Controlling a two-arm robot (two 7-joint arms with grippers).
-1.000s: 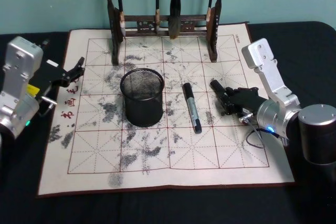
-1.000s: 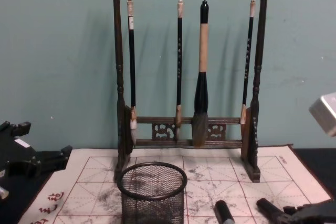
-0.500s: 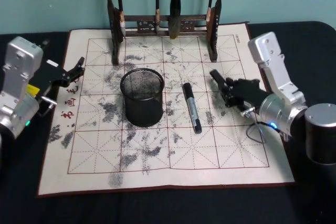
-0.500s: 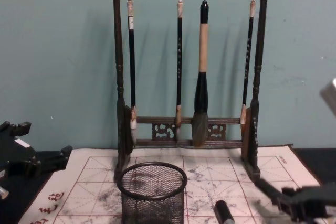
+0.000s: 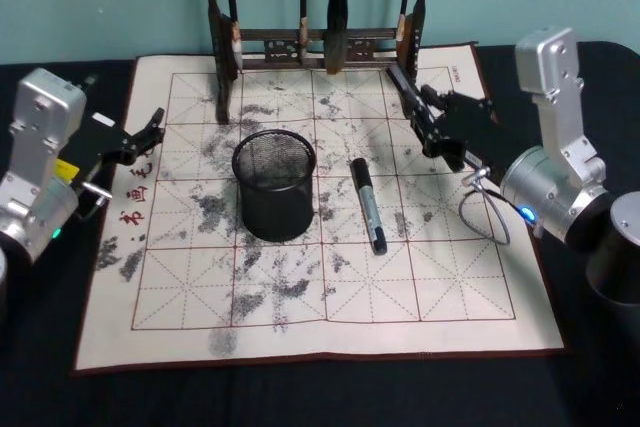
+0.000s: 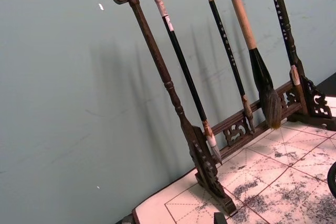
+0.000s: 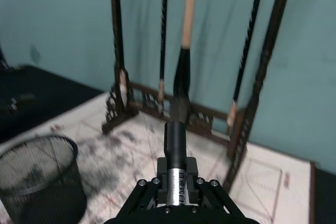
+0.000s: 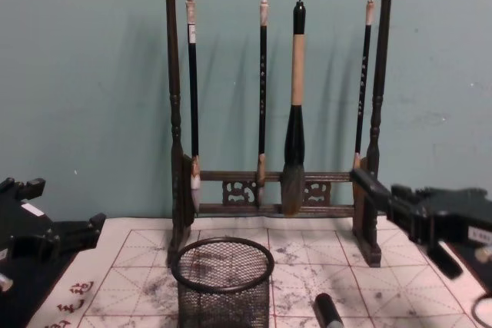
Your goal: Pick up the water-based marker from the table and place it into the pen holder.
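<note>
The black table [image 5: 300, 399] carries a cream mat [image 5: 440, 287] bearing the pen holder [image 5: 274, 197], a marker [image 5: 367, 209] and the brush rack [image 5: 300, 45].

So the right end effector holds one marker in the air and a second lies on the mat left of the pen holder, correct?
Not quite: the head view shows the second marker lying on the mat right of the pen holder. The rest stands: the right end effector holds the first marker in the air. The left end effector sits parked at the mat's left edge.
</note>
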